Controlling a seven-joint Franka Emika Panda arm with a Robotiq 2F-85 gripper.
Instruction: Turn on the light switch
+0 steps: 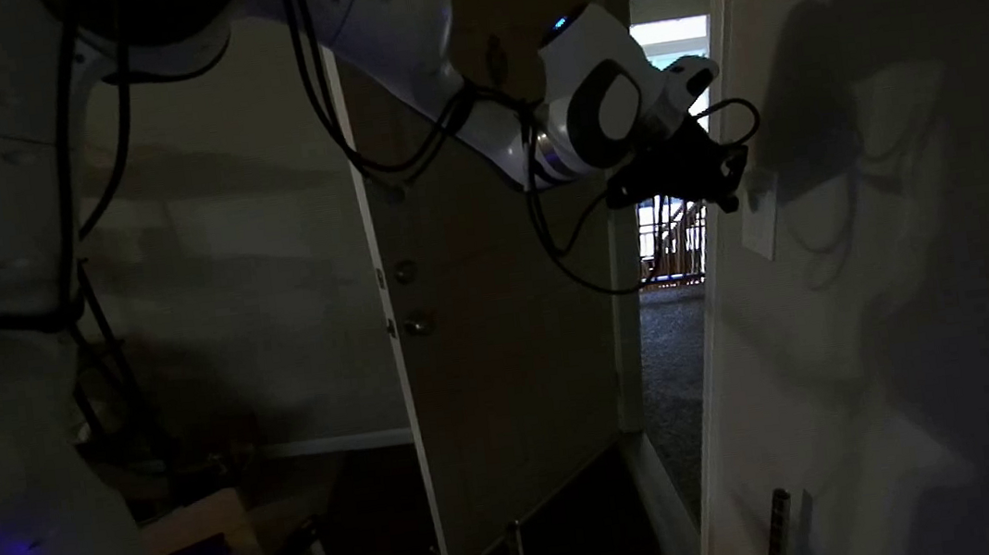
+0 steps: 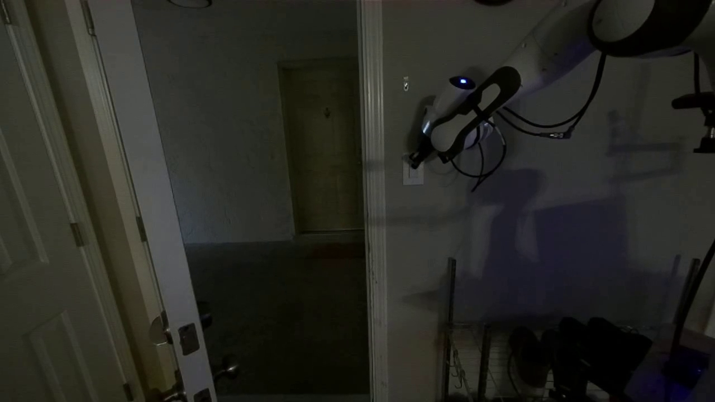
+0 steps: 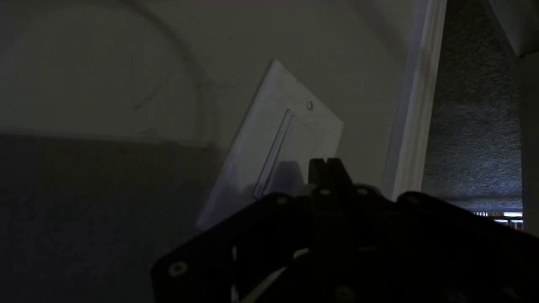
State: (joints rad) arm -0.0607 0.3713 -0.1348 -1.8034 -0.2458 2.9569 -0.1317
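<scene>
1. Panda arm [image 1: 412, 45]: extends from upper L in an exterior view, blue light [image 1: 560, 23] lit nr. its wrist.
2. Robotiq gripper [image 3: 326, 162]: fingertips [image 3: 318, 172] drawn tog., side by side w/ a thin line btwn. them; narrow.
3. Rocker light switch [image 3: 297, 145]: in white wall plate [image 3: 254, 147], just beyond fingertips in wrist view, rounded shadow [image 3: 288, 174] on its lower part there. Contact w/ fingertips & on/off pos.: can't tell.
4. Wall [image 3: 105, 84]: bears the plate, which stands upright in both exterior views; arm's shadow [image 1: 817, 82] falls across, small hook [image 2: 406, 85] above plate.
5. Door trim [image 3: 414, 105]: just beside plate.
6. Door [image 1: 515, 377]: swung open in both exterior views, knob [image 1: 417, 323] on it.
7. Carpet [image 1: 676, 359]: past trim, gray.
8. Railing [image 1: 676, 238]: farther back, bright bkgd. behind.
</scene>
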